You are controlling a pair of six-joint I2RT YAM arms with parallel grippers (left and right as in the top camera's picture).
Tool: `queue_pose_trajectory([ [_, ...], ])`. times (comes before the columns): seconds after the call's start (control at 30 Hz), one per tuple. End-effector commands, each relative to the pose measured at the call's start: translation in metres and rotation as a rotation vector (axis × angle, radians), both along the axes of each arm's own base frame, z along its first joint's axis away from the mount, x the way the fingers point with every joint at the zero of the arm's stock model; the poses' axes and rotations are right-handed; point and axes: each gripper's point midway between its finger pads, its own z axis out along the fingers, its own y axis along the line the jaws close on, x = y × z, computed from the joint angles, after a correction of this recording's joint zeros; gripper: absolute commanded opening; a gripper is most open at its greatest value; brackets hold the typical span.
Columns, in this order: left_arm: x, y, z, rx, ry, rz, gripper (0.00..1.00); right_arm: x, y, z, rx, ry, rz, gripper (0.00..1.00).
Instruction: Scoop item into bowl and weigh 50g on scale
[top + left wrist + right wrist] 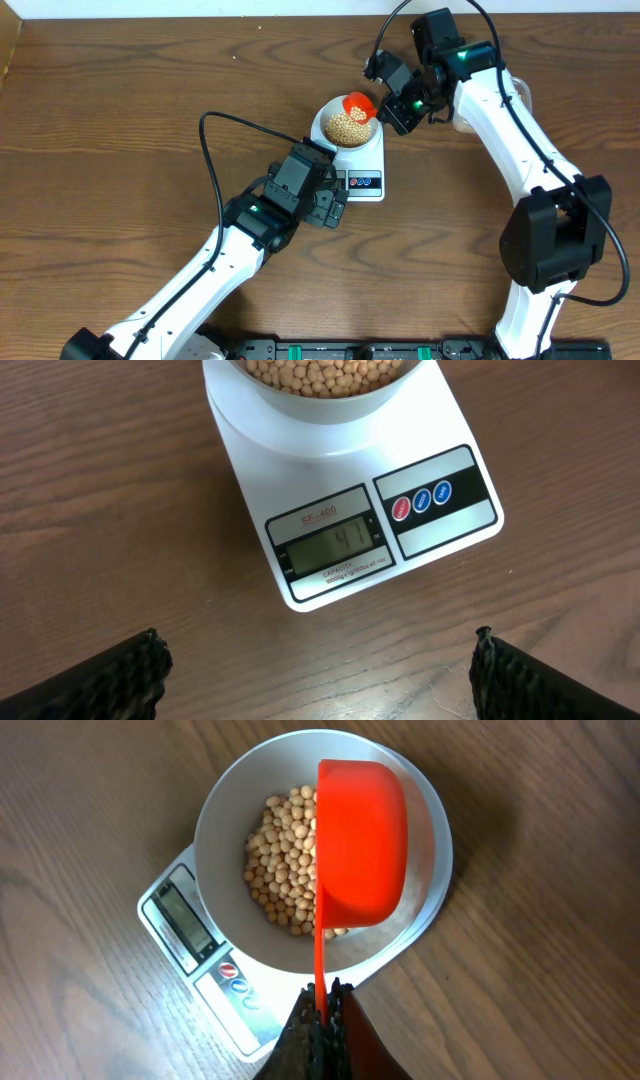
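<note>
Overhead, start at your left: the left end effector [332, 208] sits over the brown wooden surface [120, 100], just beside the near left corner of the scale [365, 160]. In the left wrist view its two dark fingers [125, 680] stand at the bottom corners of the picture, spread wide, with bare wood between them and nothing in their grasp. That end effector points at the scale's front edge, where you can see the grey display [325, 547] and, to its right, the red and blue buttons [421, 499]. The display shows a faint figure that you cannot read for sure.

Moving right, the white scale lies flat on the surface, and the bowl [324, 118] stands on its platform, away from the button edge. The beans [343, 126] lie in a heap inside the bowl.

Further right, a red scoop [360, 103] is over the far right part of the bowl. In the right wrist view the scoop covers the right half of the bowl. Its rounded back faces the camera and its straight rim edge runs along the beans. You cannot tell whether it touches them. Its thin red handle [319, 955] runs straight down to the right end effector [322, 1015], whose fingers are pinched tightly together on the handle's end.
</note>
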Motion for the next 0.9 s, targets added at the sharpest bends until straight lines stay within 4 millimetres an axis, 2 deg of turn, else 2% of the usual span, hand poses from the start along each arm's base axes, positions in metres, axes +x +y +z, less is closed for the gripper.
queue_pose_trajectory([
  [0.0,0.000,0.004,-0.005,0.013,0.007,0.011,0.98,0.000,0.010,0.023,0.007,-0.088,0.077,0.01],
  [0.67,0.000,0.004,-0.005,0.013,0.006,0.011,0.98,0.003,0.009,0.022,-0.028,-0.128,0.117,0.01],
  [0.87,0.000,0.004,-0.005,0.013,0.007,0.011,0.98,0.010,0.002,0.021,-0.078,-0.172,0.121,0.01],
])
